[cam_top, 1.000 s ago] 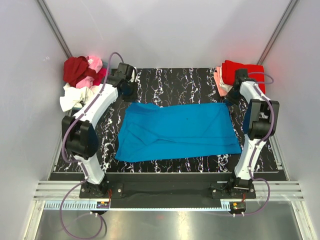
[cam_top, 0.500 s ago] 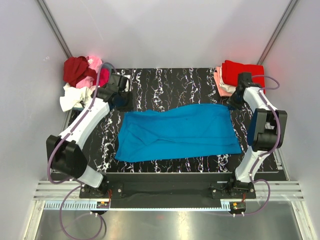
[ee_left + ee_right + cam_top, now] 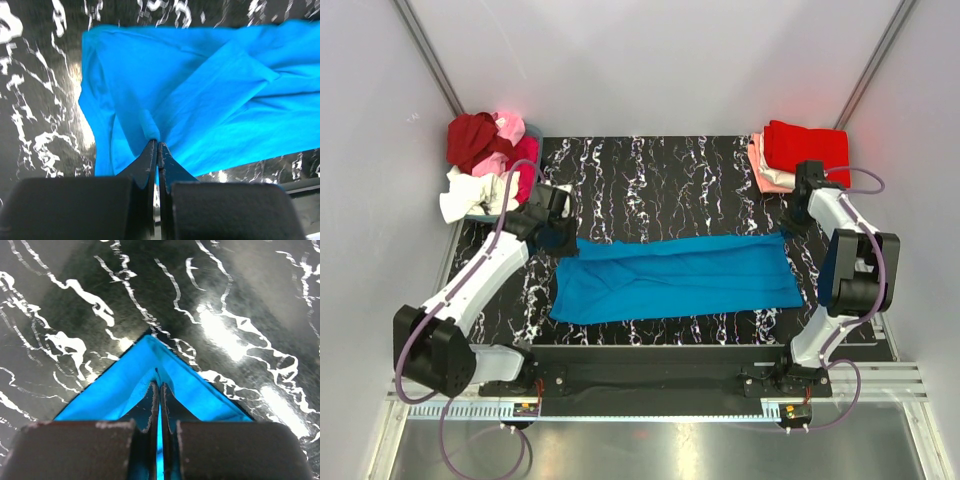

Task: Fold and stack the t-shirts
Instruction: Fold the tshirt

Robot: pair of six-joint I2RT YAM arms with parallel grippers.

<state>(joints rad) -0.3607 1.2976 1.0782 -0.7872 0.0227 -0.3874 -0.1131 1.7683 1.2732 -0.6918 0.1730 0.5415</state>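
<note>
All around, plain white walls (image 3: 650, 70), with grey metal struts (image 3: 430, 55) slanting up the far corners. Below, the desk (image 3: 670, 170): glossy black, veined with white like marble, bright with glare in the wrist views.

Spread across its near half, the blue t-shirt (image 3: 680, 275), a long band running left to right, creased and doubled along the far edge. Just past the blue t-shirt's near side, a silver rail (image 3: 650, 385) carrying both arm bases.

Well beyond the blue t-shirt's far left corner, a loose heap (image 3: 480, 165) of t-shirts in dark red, pink, magenta, white and cream. Beyond the far right corner, a neat stack (image 3: 795, 150), red on top of pink.

Right at the blue t-shirt's far left corner, the left end effector (image 3: 158, 145), pressed together on a raised ridge of blue cloth. At the far right corner, the right end effector (image 3: 159, 387), likewise pinching, a blue point tented up around the fingertips.
</note>
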